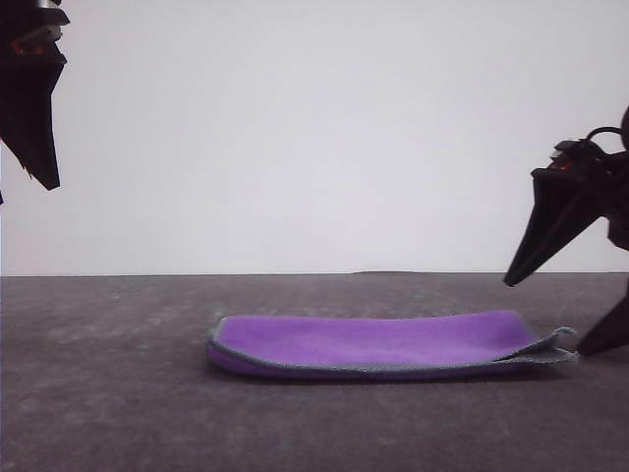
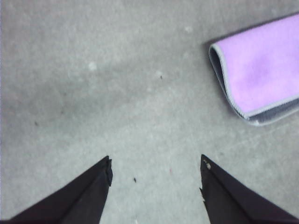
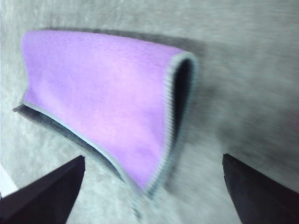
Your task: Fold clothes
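The clothes (image 1: 373, 341) are a single cloth folded in half, lying flat on the table with the purple face up and a grey stitched edge along the front. My right gripper (image 1: 546, 318) stands open at the cloth's right end, its lower finger low beside the lifted grey corner. In the right wrist view the clothes (image 3: 103, 88) lie just beyond the open right gripper (image 3: 153, 157), with nothing held. My left gripper (image 1: 44, 172) hangs high at the far left, well off the cloth. It shows open in the left wrist view (image 2: 155, 161), over bare table, with the clothes (image 2: 261, 70) off to one side.
The grey speckled table (image 1: 118, 393) runs back to a plain white wall (image 1: 314, 128).
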Motion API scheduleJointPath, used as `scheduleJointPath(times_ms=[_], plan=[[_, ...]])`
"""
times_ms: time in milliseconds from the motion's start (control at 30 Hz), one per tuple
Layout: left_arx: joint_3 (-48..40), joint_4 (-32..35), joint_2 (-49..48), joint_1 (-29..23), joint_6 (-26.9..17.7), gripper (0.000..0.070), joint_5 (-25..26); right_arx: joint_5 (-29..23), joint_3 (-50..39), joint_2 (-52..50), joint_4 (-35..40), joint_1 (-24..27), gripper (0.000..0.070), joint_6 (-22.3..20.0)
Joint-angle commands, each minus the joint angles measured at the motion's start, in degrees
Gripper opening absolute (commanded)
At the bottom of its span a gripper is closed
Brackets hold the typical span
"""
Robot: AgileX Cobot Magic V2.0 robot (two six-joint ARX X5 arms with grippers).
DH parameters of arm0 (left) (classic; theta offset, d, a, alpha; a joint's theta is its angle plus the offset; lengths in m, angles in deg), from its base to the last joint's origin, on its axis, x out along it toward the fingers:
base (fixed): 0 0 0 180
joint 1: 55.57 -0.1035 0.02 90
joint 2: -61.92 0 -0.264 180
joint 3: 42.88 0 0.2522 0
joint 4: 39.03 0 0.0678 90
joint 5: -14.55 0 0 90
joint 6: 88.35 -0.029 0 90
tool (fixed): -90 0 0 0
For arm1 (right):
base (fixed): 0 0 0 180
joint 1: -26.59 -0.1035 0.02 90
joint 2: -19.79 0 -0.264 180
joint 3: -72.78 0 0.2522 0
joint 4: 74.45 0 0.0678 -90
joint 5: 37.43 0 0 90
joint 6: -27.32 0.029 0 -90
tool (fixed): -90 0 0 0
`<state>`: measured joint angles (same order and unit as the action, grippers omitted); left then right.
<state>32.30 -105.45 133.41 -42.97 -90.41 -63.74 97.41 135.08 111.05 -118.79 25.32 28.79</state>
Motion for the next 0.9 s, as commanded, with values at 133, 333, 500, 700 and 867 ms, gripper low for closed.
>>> scheduleJointPath(times_ms=[133, 333, 500, 700, 867], plan=[[0.6, 0.9, 0.3, 0.1, 0.2, 0.0364, -0.1, 0.1, 0.4, 2.0, 3.7, -1.9, 0.0491, 2.7], [0.6, 0.9, 0.3, 0.1, 0.2, 0.0364, -0.1, 0.0, 0.4, 4.1, 5.2, -2.4, 0.0484, 4.4], [0.6, 0.9, 0.3, 0.1, 0.2, 0.0364, -0.1, 0.9, 0.4, 5.8, 5.1, -2.5, 0.0478, 4.4], [0.6, 1.1, 0.3, 0.1, 0.2, 0.0364, -0.1, 3.4, 0.4, 6.1, 5.1, -3.1, 0.0251, 4.3], [0.6, 1.1, 0.3, 0.1, 0.2, 0.0364, -0.1, 3.3, 0.4, 6.1, 5.1, -3.2, 0.0092, 3.7]])
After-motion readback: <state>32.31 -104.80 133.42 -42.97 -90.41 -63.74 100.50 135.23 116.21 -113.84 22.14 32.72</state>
